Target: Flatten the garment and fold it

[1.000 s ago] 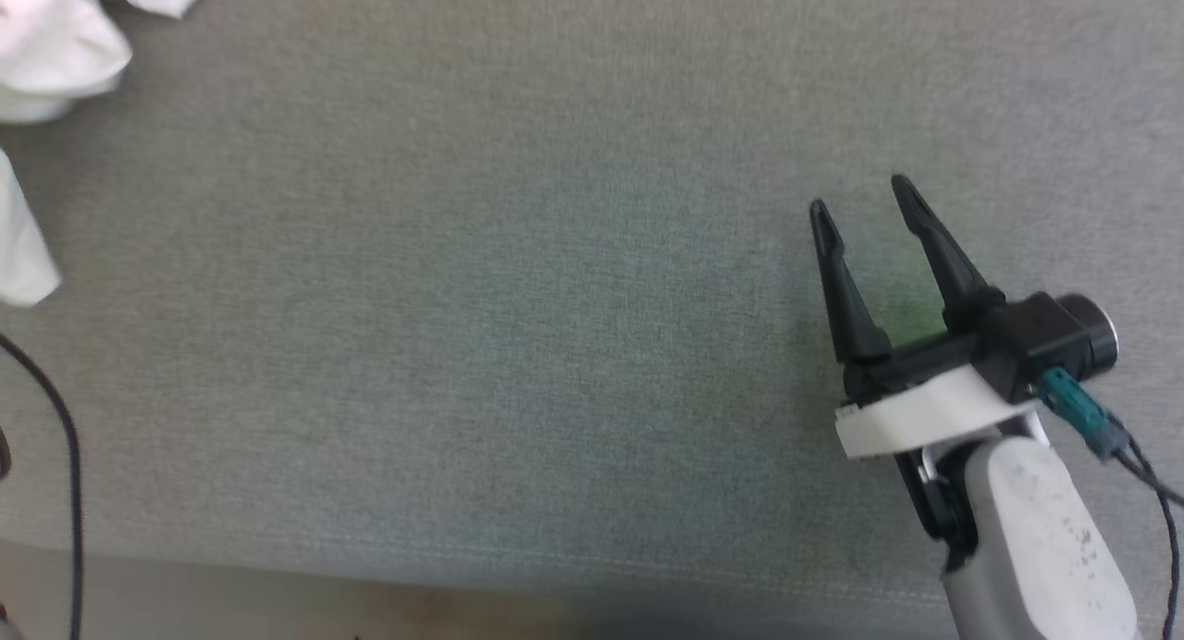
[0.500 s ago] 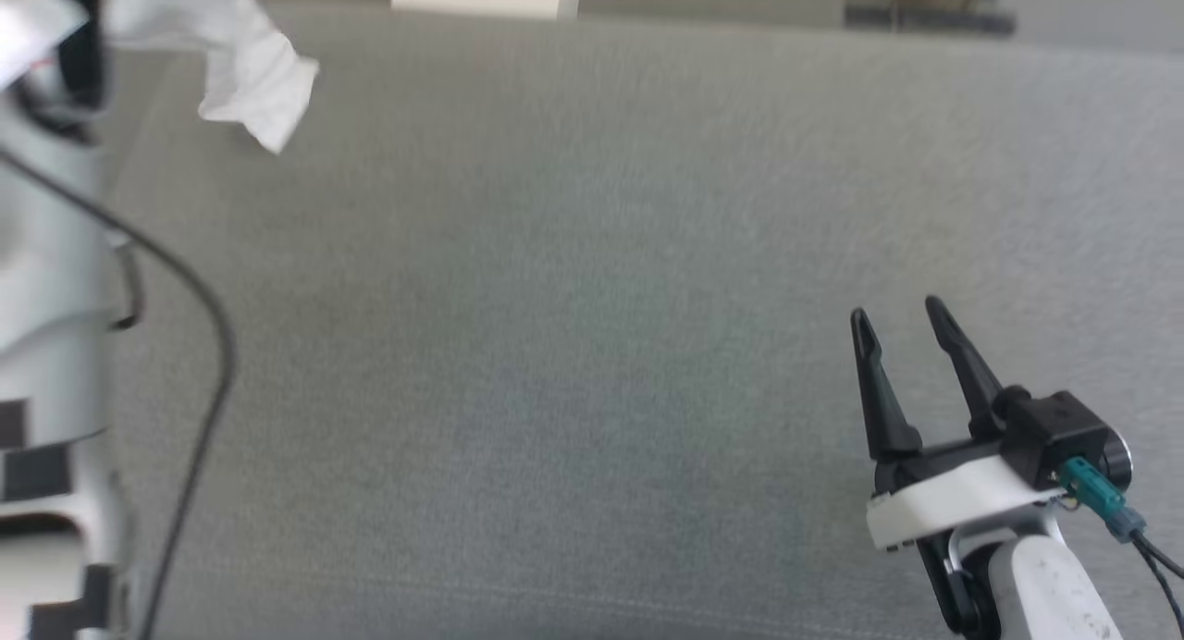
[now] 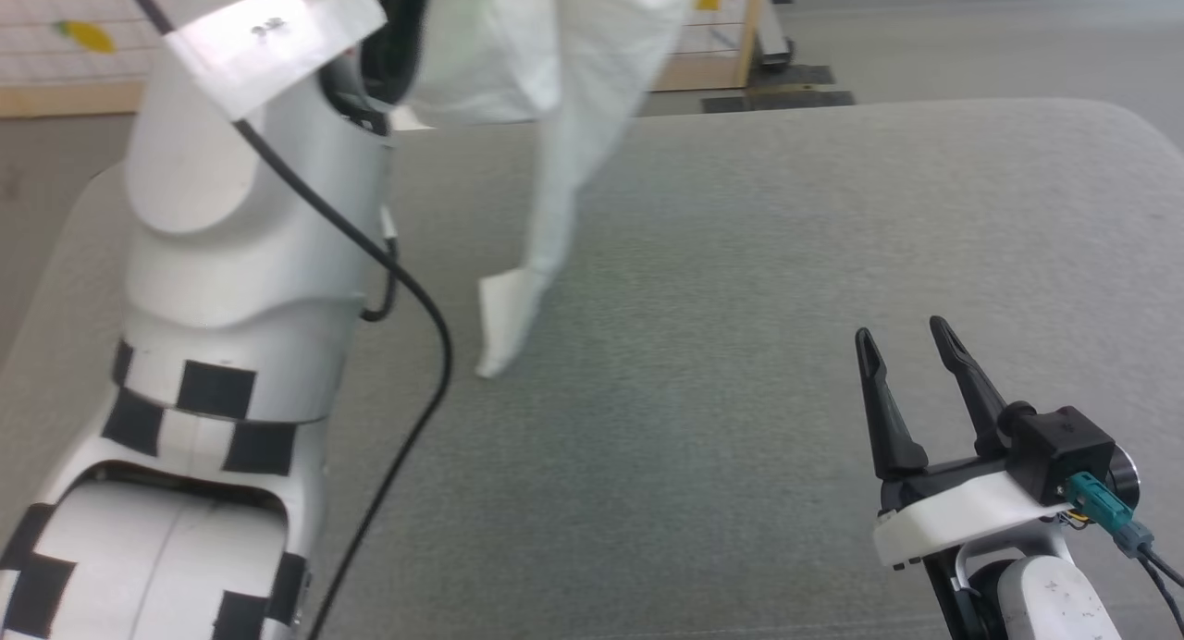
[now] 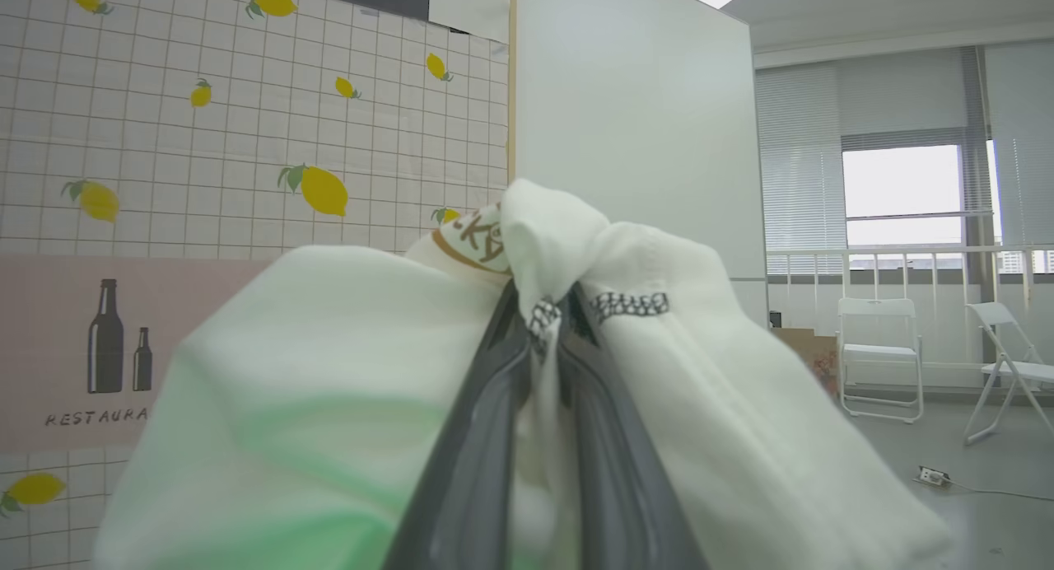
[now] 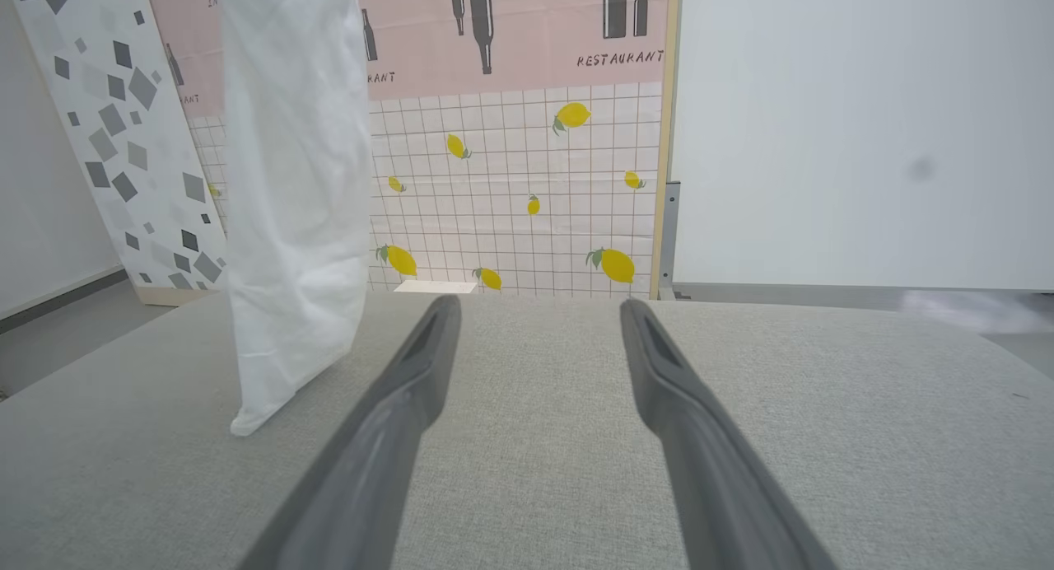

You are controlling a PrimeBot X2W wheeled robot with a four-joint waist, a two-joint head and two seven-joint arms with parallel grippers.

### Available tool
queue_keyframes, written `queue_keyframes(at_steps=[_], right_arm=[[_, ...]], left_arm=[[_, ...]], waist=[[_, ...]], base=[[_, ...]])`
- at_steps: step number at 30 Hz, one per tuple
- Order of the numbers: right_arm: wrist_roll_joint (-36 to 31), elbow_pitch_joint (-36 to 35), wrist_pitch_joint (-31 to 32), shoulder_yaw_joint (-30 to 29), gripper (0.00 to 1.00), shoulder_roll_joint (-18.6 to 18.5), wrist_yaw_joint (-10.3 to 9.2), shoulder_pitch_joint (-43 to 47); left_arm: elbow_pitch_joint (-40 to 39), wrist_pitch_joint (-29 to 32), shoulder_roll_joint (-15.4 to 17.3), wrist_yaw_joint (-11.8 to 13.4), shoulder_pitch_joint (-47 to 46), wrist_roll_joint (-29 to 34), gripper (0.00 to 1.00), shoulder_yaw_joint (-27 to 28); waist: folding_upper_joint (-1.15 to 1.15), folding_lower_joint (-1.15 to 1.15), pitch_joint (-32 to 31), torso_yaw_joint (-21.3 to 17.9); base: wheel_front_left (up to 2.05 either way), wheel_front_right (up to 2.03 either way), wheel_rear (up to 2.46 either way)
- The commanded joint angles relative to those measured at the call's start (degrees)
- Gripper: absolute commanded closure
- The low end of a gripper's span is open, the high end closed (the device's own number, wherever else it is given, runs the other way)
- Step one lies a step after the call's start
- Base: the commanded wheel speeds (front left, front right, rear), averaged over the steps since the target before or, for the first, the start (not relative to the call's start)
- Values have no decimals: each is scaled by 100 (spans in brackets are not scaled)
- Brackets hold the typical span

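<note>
— What sits nearest to you?
— My right gripper [image 3: 899,330], low at the near right over the grey cushioned surface [image 3: 740,252]. Its two fingers stand wide apart with nothing between them.
— And on the left?
— My left arm [image 3: 250,205] rises at the near left, with a black cable [image 3: 407,279] looping beside it. My left gripper [image 4: 543,306] is up high, clenched on a bunch of the garment [image 4: 329,348]. The brown-bordered patch [image 4: 465,240] is crumpled just above my fingertips.
— Where does the garment go from there?
— It hangs from that grip toward the middle of the surface, left of my right gripper and well apart from it. Whether its lowest corner touches the grey fabric, I cannot tell.
— Beyond it?
— A tiled wall [image 5: 510,183] with lemons, past the far edge
</note>
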Motion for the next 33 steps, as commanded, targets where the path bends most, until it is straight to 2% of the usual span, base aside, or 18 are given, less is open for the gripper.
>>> queue_keyframes(at_steps=[1, 6, 10, 12, 16, 21, 26, 27, 28, 31, 33], right_arm=[[-22, -54, 24, 8, 0, -3, -9, 70], [-13, -99, 49, 17, 0, -3, -9, 63], [24, -105, 24, 72, 0, -3, -9, -12], [49, -105, 3, 99, 0, -3, -9, -51], [78, -75, -37, 127, 0, -3, -9, -109], [88, -22, -82, 121, 0, -3, -9, -130], [78, 6, -89, 109, 0, -3, -9, -127], [80, 7, -86, 110, 0, -3, -9, -128], [78, 8, -85, 111, 0, -3, -9, -128], [53, -1, -78, 84, 0, -3, -9, -124], [30, -24, -64, 46, 0, -3, -9, -110]], left_arm=[[48, -61, -92, -40, -58, -153, 100, -54], [262, -158, -245, -40, 142, -644, 100, -438], [557, -60, -259, 75, 513, -1260, 100, -1141], [805, 59, -260, 143, 746, -1360, 100, -1568], [1550, 281, -261, 268, 1205, -1160, 100, -2296], [2584, 1103, -261, 237, 1762, -1028, 100, -3001], [2975, 1743, -261, 160, 2107, -1232, 100, -3315], [2966, 1787, -261, 150, 2156, -1306, 73, -3335], [2933, 1773, -261, 139, 2190, -1385, 0, -3324], [2758, 1292, -262, 244, 2224, -1524, 0, -3181], [2609, 674, -254, 328, 2204, -1512, 0, -3021]], waist=[[0, 0, -34, -521], [0, 0, 168, -799], [0, 0, 347, -997], [0, 0, 427, -1074], [0, 0, 561, -1180], [0, 0, 618, -1225], [0, 0, 611, -1154], [0, 0, 600, -1123], [0, 0, 589, -1096], [0, 0, 535, -966], [0, 0, 491, -867]], base=[[0, 0, 0], [0, 0, 0], [0, 0, 0], [0, 0, 0], [0, 0, 0], [0, 0, 0], [0, 0, 0], [0, 0, 0], [0, 0, 0], [0, 0, 0], [0, 0, 0]])
